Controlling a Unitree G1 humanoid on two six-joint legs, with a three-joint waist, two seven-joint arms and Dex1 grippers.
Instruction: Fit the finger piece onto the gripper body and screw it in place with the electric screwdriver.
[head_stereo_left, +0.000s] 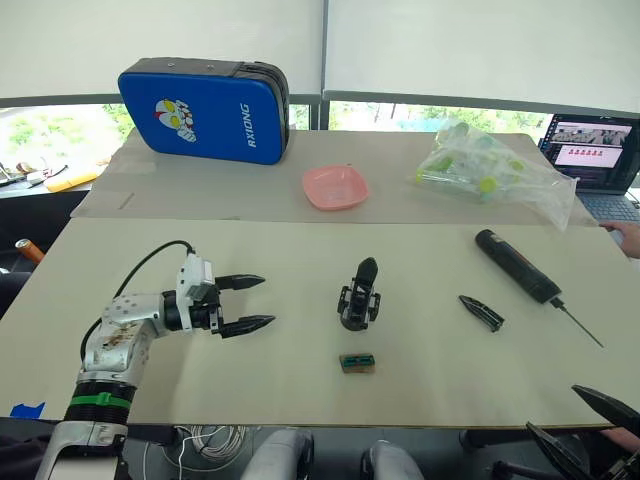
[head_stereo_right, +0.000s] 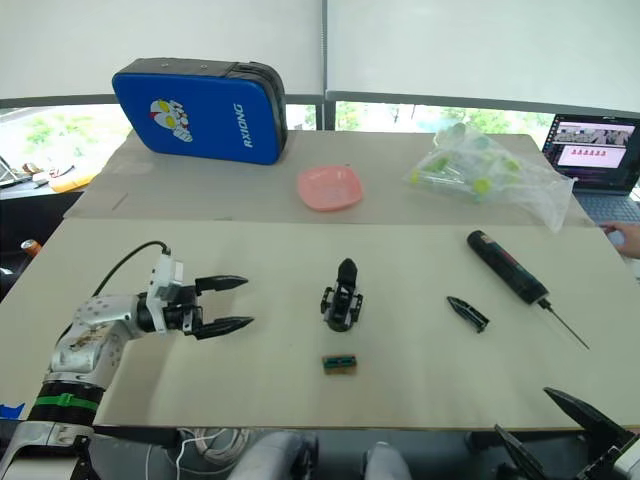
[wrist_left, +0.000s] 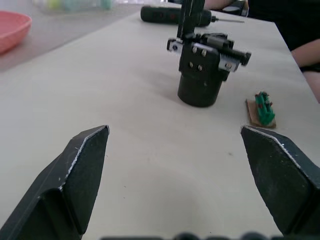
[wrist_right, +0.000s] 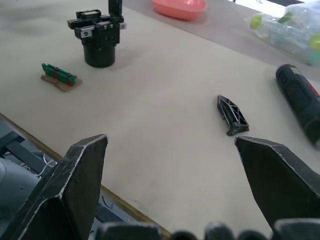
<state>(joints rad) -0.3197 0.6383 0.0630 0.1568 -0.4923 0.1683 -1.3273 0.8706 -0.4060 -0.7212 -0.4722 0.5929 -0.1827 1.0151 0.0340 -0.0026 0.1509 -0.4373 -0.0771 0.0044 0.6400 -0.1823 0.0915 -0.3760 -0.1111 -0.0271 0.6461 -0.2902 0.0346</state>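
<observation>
The gripper body (head_stereo_left: 359, 297) stands upright mid-table, one pointed finger sticking up from it. To its right the loose black finger piece (head_stereo_left: 481, 312) lies flat. Further right and back lies the electric screwdriver (head_stereo_left: 518, 266), its thin bit pointing toward the table's front right. My left gripper (head_stereo_left: 267, 301) hovers open left of the gripper body, pointing at it, with nothing between its fingers. My right gripper (head_stereo_left: 552, 408) is open and empty at the front right edge, nearer than the finger piece (wrist_right: 232, 115).
A small green-and-brown block (head_stereo_left: 357, 362) lies in front of the gripper body. At the back are a blue case (head_stereo_left: 205, 110), a pink bowl (head_stereo_left: 335, 187) and a clear bag of bottles (head_stereo_left: 490, 165). A laptop (head_stereo_left: 595, 150) and a person's hand (head_stereo_left: 625, 235) are at the right edge.
</observation>
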